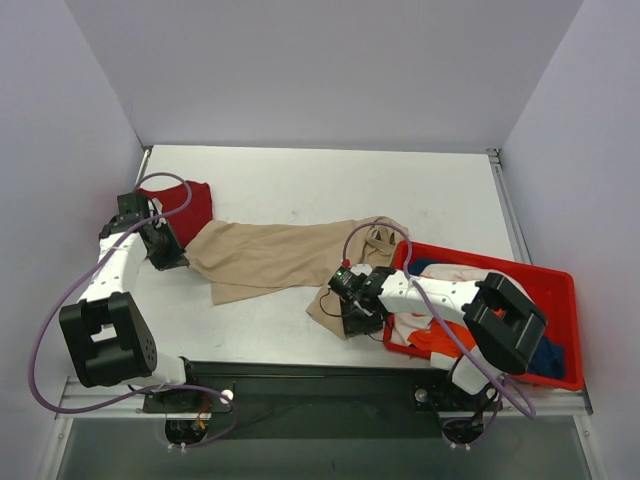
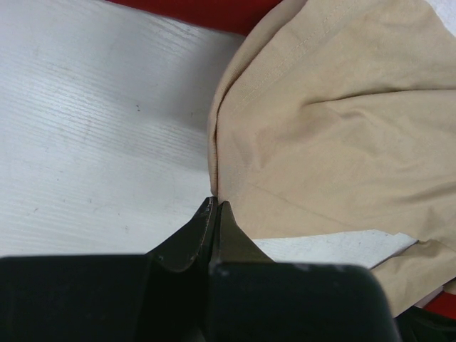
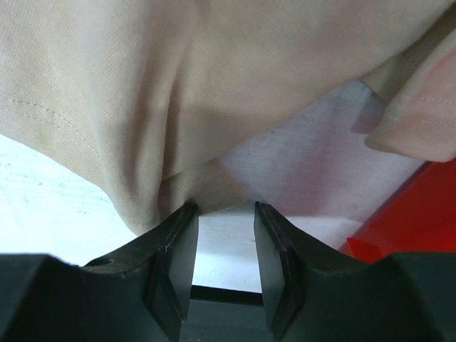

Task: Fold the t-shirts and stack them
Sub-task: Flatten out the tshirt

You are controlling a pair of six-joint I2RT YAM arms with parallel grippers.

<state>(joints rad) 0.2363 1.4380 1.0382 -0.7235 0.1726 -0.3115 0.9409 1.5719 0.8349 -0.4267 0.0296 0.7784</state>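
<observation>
A large beige t-shirt (image 1: 270, 255) lies stretched across the table between both arms. My left gripper (image 1: 172, 258) is shut on its left edge; in the left wrist view the closed tips (image 2: 215, 201) pinch the cloth's (image 2: 335, 128) corner. My right gripper (image 1: 345, 318) sits at the shirt's right end beside the bin. Its jaws (image 3: 224, 206) stand apart, and a bunched hem of the beige t-shirt (image 3: 178, 85) touches the left fingertip (image 3: 187, 214), with bare table showing in the gap. A dark red t-shirt (image 1: 190, 205) lies behind the left gripper.
A red plastic bin (image 1: 560, 280) stands at the right front, holding white (image 1: 455, 272), orange (image 1: 430, 340) and blue (image 1: 545, 355) shirts. Its corner (image 3: 399, 228) shows close to the right gripper. Grey walls enclose the table on three sides.
</observation>
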